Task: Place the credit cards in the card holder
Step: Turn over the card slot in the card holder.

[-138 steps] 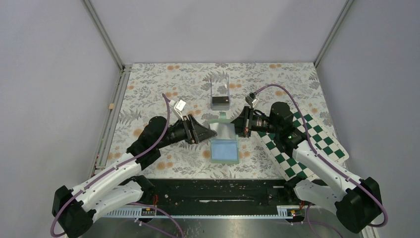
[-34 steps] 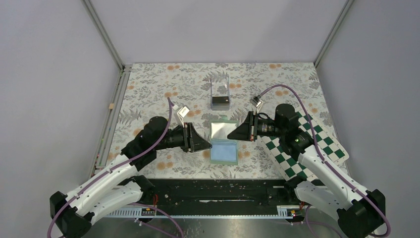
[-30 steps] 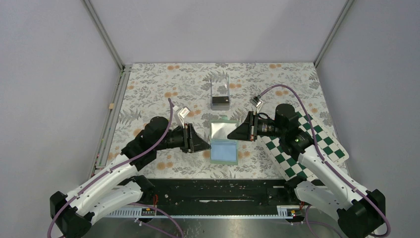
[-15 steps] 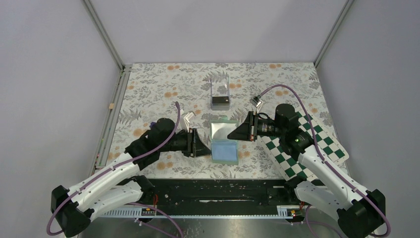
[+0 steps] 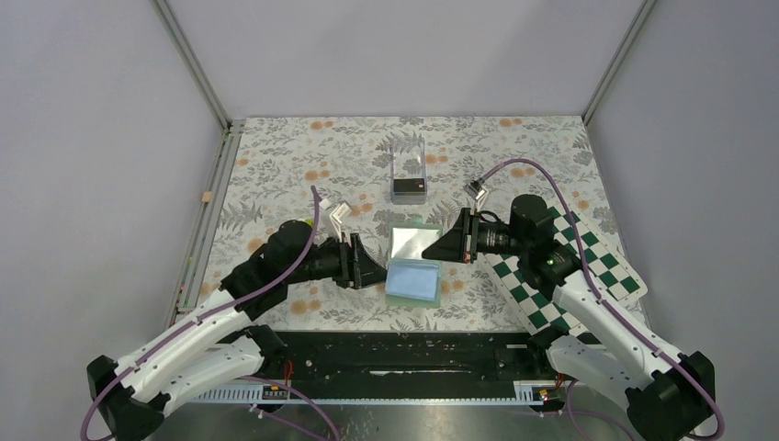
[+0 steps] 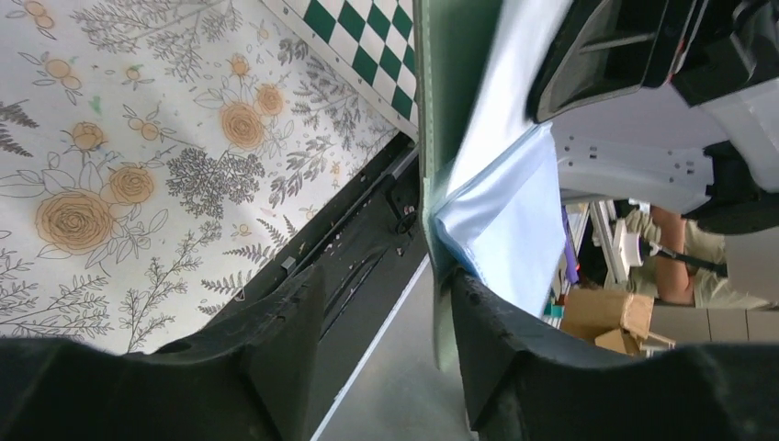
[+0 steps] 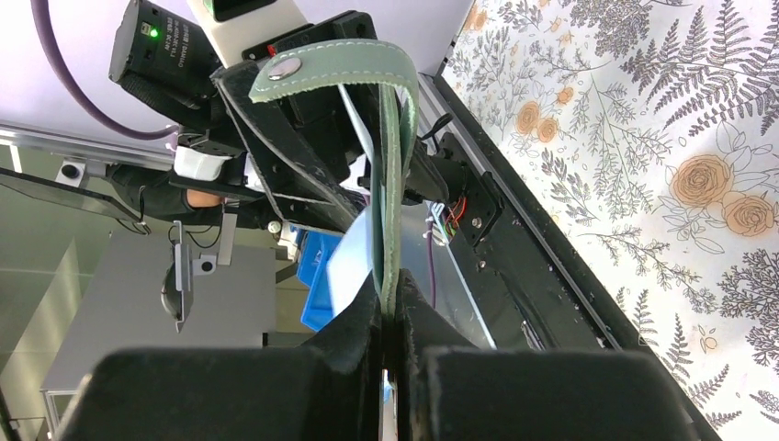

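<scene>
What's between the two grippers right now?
The open card holder. The right gripper pinches its far flap, and the left gripper, jaws apart, sits at its left edge. The top view shows this.

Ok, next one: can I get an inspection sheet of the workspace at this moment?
Surface: floral cloth, lying flat.
Job's things: card holder held open between the two arms; credit cards, a dark stack, inside the clear acrylic box.
Clutter: chequered board partly under the right arm; small tan block at the left edge.
Grippers: right gripper shut on the card holder's edge; left gripper open, with the holder's edge between its fingers.
Cables: purple cables, one looping off each arm, no snag seen.
Surroundings: grey walls, metal frame posts.
</scene>
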You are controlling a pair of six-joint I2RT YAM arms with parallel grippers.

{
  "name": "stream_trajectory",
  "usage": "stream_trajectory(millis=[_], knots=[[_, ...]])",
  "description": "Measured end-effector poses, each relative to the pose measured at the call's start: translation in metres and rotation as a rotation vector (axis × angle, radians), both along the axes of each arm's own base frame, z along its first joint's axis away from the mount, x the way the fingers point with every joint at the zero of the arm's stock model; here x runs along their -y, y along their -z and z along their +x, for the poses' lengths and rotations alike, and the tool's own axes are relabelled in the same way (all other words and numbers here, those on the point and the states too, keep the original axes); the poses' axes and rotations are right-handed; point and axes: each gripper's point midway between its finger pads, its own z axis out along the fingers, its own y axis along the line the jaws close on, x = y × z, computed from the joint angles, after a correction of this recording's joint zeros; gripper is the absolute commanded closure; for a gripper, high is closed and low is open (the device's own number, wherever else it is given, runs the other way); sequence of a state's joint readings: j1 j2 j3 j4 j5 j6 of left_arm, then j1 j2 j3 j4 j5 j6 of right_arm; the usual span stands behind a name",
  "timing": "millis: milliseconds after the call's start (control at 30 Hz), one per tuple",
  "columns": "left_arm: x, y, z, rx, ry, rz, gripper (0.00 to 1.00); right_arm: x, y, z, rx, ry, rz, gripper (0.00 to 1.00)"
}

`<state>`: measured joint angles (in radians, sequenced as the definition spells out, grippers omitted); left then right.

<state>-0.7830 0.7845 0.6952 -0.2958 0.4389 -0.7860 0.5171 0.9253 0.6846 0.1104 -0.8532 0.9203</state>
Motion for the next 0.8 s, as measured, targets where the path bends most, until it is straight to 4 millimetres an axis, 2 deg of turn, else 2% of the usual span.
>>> stream_trajectory(millis=[67, 200, 333, 567, 800], knots=[[-0.003, -0.004, 0.002, 0.012, -0.028, -0.010, 0.36, 0.000, 0.000, 0.000, 0.007, 0.003, 0.003, 1.00], [-0.009, -0.017, 0.007, 0.038, -0.084, -0.088, 0.34, 0.002, -0.004, -0.002, 0.030, 0.010, 0.022, 1.00], [-0.009, -0.018, 0.013, 0.024, -0.124, -0.174, 0.33, 0.004, -0.011, -0.002, 0.060, 0.030, 0.045, 1.00], [-0.004, -0.025, 0.019, -0.005, -0.141, -0.285, 0.20, 0.007, -0.025, -0.004, 0.116, 0.054, 0.081, 1.00], [0.009, -0.049, 0.014, 0.007, -0.060, -0.434, 0.19, 0.007, -0.033, -0.001, 0.122, 0.072, 0.110, 1.00]])
